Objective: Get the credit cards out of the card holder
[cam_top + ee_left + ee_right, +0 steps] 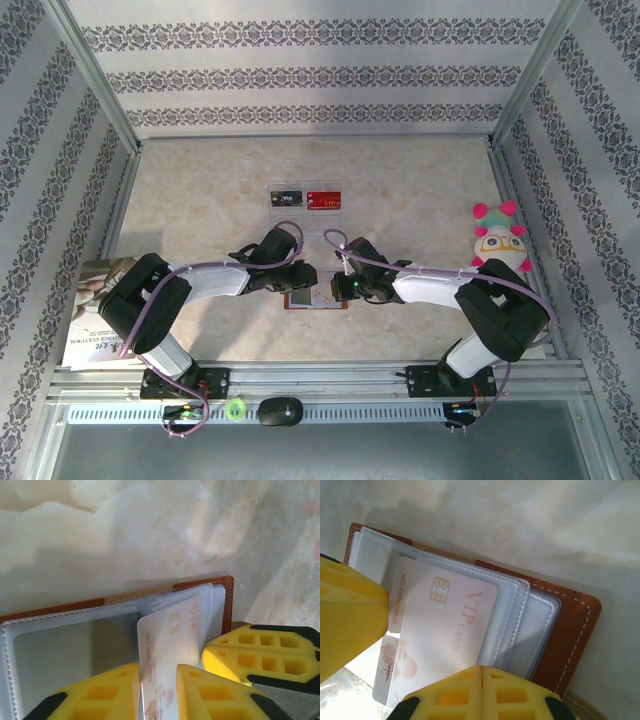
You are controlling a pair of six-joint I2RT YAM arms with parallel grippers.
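Card holder: the small brown leather folding wallet [316, 299] lies open between your two arms.
Left gripper [159, 682]: its jaws are closing on a white plastic VIP card [445, 625] that sits half out of a clear sleeve [512, 620].
Right gripper [482, 687]: its jaws are pressed together at the wallet's edge.
Farther out: you have a red plastic card [323, 200] and a black plastic card [286, 197] lying side by side.

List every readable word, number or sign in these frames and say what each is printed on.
"VIP CARD": on the white card sticking out of the card holder.
"NO. 8888...": along that card's edge, right wrist view; the later digits are unsure.
Red card and black card on the table: print too small to read.
Magazine at the table's left edge: print too small and blurred.
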